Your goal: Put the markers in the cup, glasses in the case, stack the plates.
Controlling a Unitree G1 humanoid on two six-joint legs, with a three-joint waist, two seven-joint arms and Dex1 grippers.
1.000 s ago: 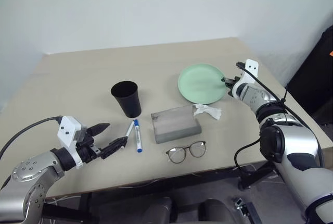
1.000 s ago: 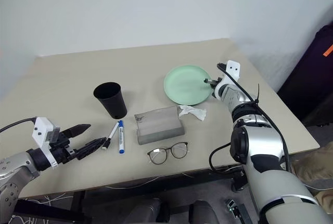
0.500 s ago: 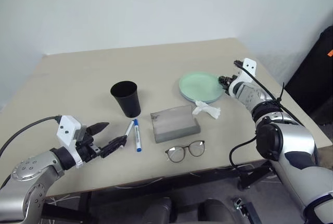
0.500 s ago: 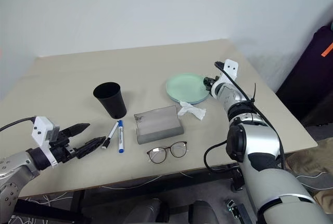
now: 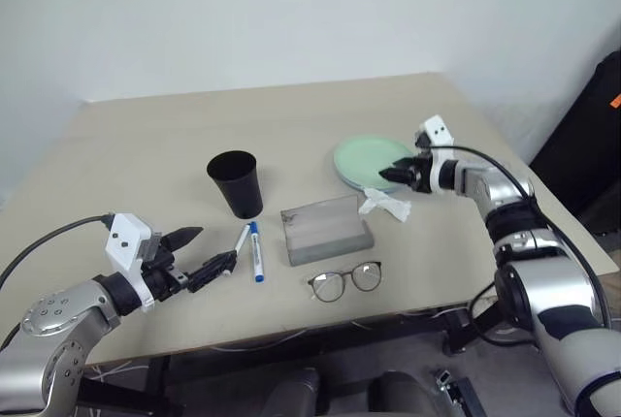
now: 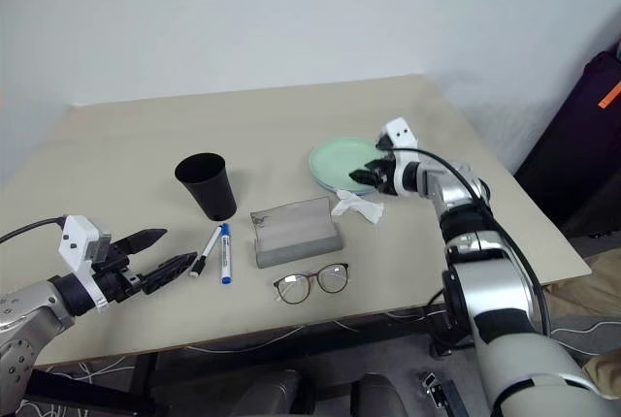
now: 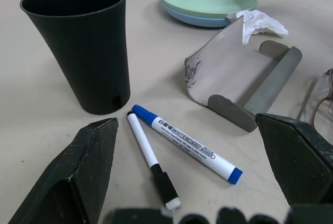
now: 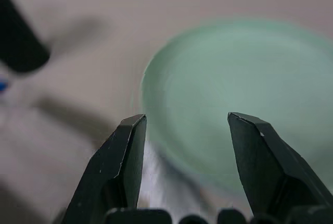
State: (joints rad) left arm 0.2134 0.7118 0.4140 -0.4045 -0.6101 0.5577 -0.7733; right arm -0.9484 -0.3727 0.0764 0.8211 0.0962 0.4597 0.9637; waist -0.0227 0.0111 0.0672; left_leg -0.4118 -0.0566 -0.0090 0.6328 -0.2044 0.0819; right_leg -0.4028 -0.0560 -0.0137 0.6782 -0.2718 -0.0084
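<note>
The right gripper [image 8: 182,130] is seen with its two black fingers parted and nothing between them, poised above the near edge of the mint green plate [image 5: 369,158]. That plate is stacked on the light blue plate [image 7: 193,20], whose rim is seen beneath it. Just below and beside this gripper the crumpled white tissue [image 5: 386,207] is found, touching the far right corner of the case [image 5: 326,230], which lies shut a little further toward the robot's left. The glasses [image 5: 346,281] are set on the table [image 5: 146,136] in front of the case, apart from it, well below the right gripper.

The left gripper [image 7: 195,182] is held wide open and empty, low over the table's near left part. Directly ahead of its fingertips the two markers [image 7: 182,141] are laid side by side, the black-capped one nearer the left finger. Just beyond the markers the cup [image 7: 80,41] is stood upright, empty as far as can be seen.
</note>
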